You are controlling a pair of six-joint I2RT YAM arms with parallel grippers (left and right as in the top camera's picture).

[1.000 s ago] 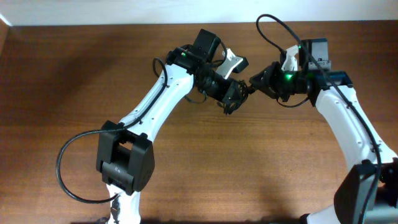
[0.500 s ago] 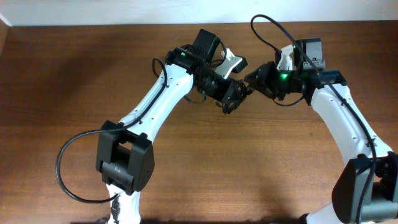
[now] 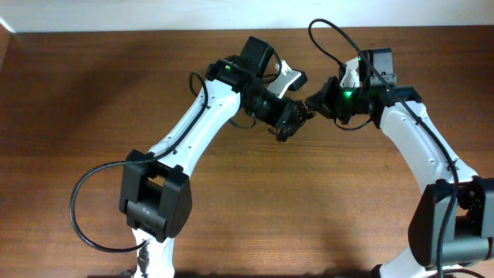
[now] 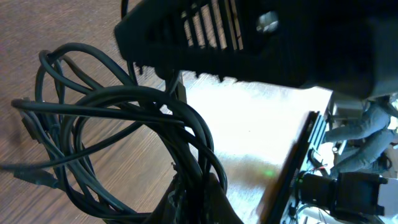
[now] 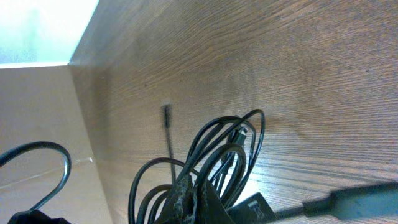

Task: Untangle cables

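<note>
Found cables (image 3: 285, 127) bunched in one knot at upper centre of overhead frame, over tabletop (image 3: 93, 93). Confirmed left fingers (image 3: 294, 116) clamped on bundle, unchanged. Recorded right fingers (image 3: 314, 103) shifted leftward and newly shut onto same bundle. Judged ready for pulling strands apart.

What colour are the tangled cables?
The cables are black; the left wrist view shows it best.
</note>
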